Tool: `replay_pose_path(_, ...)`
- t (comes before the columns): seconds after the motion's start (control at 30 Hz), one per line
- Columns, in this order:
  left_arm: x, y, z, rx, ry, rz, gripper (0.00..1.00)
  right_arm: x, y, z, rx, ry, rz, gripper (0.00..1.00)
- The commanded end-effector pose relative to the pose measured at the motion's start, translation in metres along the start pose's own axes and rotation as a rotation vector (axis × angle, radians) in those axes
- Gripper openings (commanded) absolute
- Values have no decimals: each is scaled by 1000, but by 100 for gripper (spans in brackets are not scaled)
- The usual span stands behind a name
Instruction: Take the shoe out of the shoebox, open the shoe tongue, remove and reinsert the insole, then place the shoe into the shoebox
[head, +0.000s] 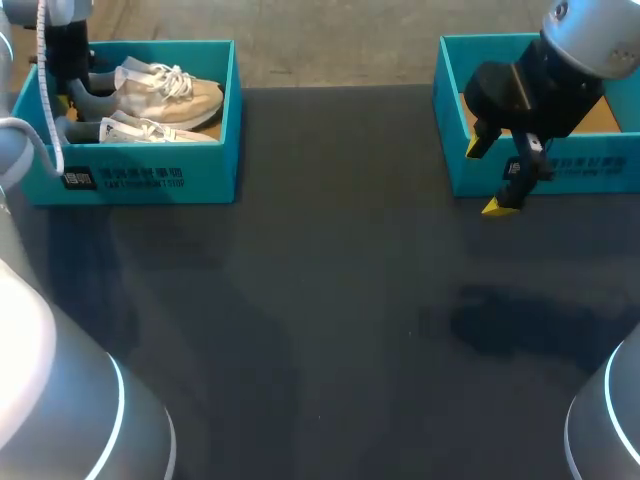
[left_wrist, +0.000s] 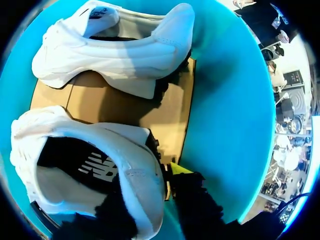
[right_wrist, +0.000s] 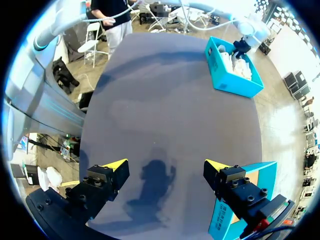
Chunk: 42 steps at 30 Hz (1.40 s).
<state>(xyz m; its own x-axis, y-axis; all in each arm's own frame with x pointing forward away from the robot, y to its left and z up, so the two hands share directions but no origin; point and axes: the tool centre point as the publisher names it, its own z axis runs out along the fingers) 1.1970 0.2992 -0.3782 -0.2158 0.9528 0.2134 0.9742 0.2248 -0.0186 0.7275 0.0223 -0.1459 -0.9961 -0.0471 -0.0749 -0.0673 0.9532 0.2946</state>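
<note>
**Closing stage: the shoe is back in the shoebox (head: 225, 120) at the bench's (head: 330, 300) far-left corner.**
The left end effector (head: 68, 80) sits at the far sneaker's heel, grip not discernible. The right end effector (right_wrist: 165, 164) is spread and empty. Only letting go and drawing the left arm away remain.

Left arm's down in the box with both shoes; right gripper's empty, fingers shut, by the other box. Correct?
Not quite: the right gripper is empty, but its fingers stand wide open, as the right wrist view shows. The rest holds.
</note>
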Motion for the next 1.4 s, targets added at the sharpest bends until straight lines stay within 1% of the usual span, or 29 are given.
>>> replay_pose_path(0.03, -1, 8, -3, 19, 6, 2, 100, -1, 1, 1, 3, 2, 1, 100)
replay_pose_path(0.2, 2, 7, -13, 31, -15, -3, 100, -1, 1, 1, 3, 2, 1, 100)
replay_pose_path(0.43, 7, 3, -31, 19, -40, 1, 100, -1, 1, 1, 3, 2, 1, 100)
replay_pose_path(0.63, 15, -4, -61, 16, -66, 5, 100, -1, 1, 1, 3, 2, 1, 100)
replay_pose_path(0.77, 25, -10, -79, 28, -105, -28, 100, -1, 1, 1, 3, 2, 1, 100)
replay_pose_path(0.87, 29, -15, -92, 30, -124, -52, 100, -1, 1, 1, 3, 2, 1, 100)
replay_pose_path(1.07, 27, -30, -117, 17, -147, -79, 100, -1, 1, 1, 3, 2, 1, 100)
replay_pose_path(1.17, 24, -36, -129, 22, -119, -88, 100, -1, 1, 1, 3, 2, 1, 100)
replay_pose_path(1.4, 24, -36, -129, 22, -119, -88, 100, -1, 1, 1, 3, 2, 1, 100)
